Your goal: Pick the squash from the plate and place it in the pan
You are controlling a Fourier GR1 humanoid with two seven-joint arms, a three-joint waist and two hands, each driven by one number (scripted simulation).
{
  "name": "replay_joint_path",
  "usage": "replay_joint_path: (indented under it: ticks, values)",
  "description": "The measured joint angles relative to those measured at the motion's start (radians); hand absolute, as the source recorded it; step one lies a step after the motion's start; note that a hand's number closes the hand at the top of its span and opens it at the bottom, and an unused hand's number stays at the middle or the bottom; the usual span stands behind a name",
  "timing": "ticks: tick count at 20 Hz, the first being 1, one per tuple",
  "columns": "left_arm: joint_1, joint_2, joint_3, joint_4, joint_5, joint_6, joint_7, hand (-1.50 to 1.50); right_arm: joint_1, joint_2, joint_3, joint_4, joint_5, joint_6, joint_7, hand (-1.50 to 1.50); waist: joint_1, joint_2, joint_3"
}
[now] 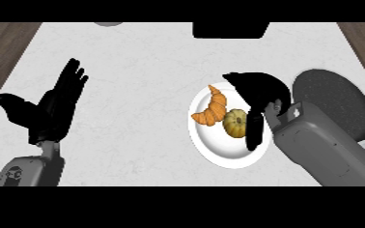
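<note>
Squash [236, 122]: you find it on the white plate [214, 150], right of centre on the desk [143, 77], just beside the croissant.
Croissant [212, 108]: orange, on the same plate, touching or nearly touching the squash on its left.
Right hand [258, 92]: over the plate's right part, fingers [255, 134] curled down along the squash's right side; you cannot tell whether they touch it.
Pan [328, 99]: dark, round, near the desk's right edge; the right forearm covers part of it.
Left hand [53, 106]: resting near the desk's left edge, fingers straight, holding nothing.
Dark block [230, 29]: at the desk's far edge.
Writing: none you can read.
</note>
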Motion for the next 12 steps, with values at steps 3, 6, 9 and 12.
replay_joint_path:
  ticks: [3,6,9,12]
  values:
    - [-0.002,-0.006,0.000,-0.013,-0.008,0.003,0.008,0.00,-0.020,0.040,0.002,0.051,0.025,0.010,-0.002,-1.50,0.001,0.000,0.000]
    - [-0.019,0.002,0.013,-0.006,-0.007,-0.003,0.024,0.00,-0.016,0.057,0.004,0.070,0.039,0.016,0.008,-1.50,-0.002,0.000,0.000]
    - [-0.023,-0.004,0.011,-0.001,-0.015,-0.002,0.021,0.00,-0.005,0.058,0.012,0.113,0.079,0.023,-0.004,-1.50,-0.003,0.000,0.000]
    - [-0.012,-0.015,0.008,-0.018,-0.023,0.000,0.027,0.00,0.005,0.087,0.010,0.144,0.123,0.022,-0.007,-1.50,-0.002,0.000,0.000]
